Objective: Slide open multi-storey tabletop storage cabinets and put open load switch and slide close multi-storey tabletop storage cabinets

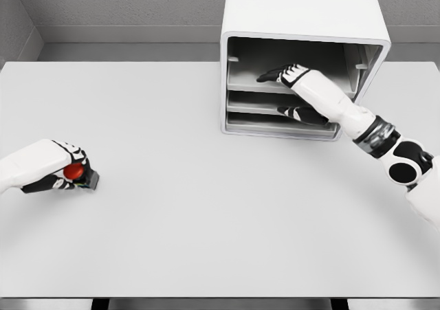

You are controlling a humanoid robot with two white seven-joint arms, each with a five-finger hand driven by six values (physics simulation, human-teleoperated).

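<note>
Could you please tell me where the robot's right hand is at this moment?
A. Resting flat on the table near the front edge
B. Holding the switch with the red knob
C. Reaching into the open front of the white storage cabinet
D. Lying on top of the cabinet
C: the right hand reaches inside the open front of the storage cabinet, above an inner shelf, while the left hand holds the load switch far off on the table.
</note>
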